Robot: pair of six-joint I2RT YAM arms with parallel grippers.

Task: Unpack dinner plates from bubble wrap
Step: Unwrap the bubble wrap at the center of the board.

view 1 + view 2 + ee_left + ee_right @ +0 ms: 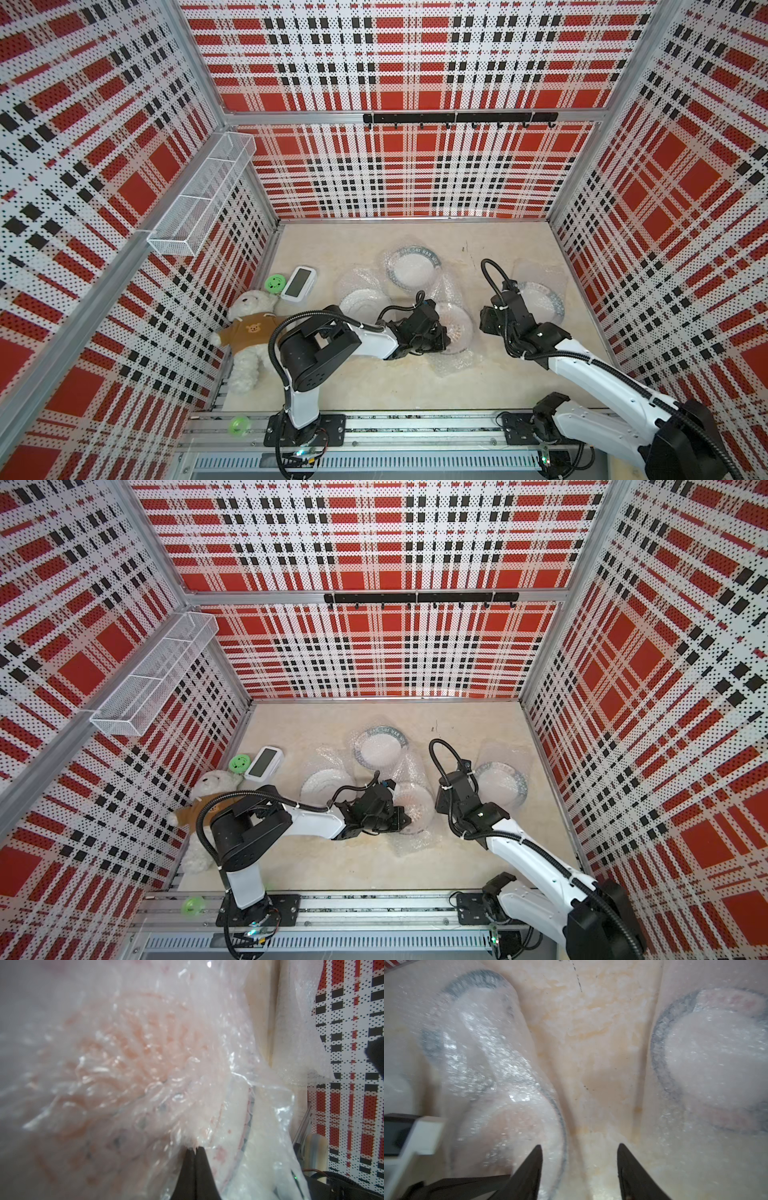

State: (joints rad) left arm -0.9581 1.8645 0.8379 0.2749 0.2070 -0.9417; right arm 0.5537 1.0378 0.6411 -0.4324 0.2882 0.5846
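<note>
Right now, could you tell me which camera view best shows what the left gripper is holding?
The left wrist view: the left gripper is shut on a fold of bubble wrap over a plate, close up. In both top views its wrist hides the grip. The right wrist view shows the wrapped plate, not the pinch.

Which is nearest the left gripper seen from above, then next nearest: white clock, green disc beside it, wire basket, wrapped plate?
1. Wrapped plate, right at the left gripper.
2. White clock, toward the left wall.
3. Green disc, just beyond the clock.
4. Wire basket, high on the left wall.
</note>
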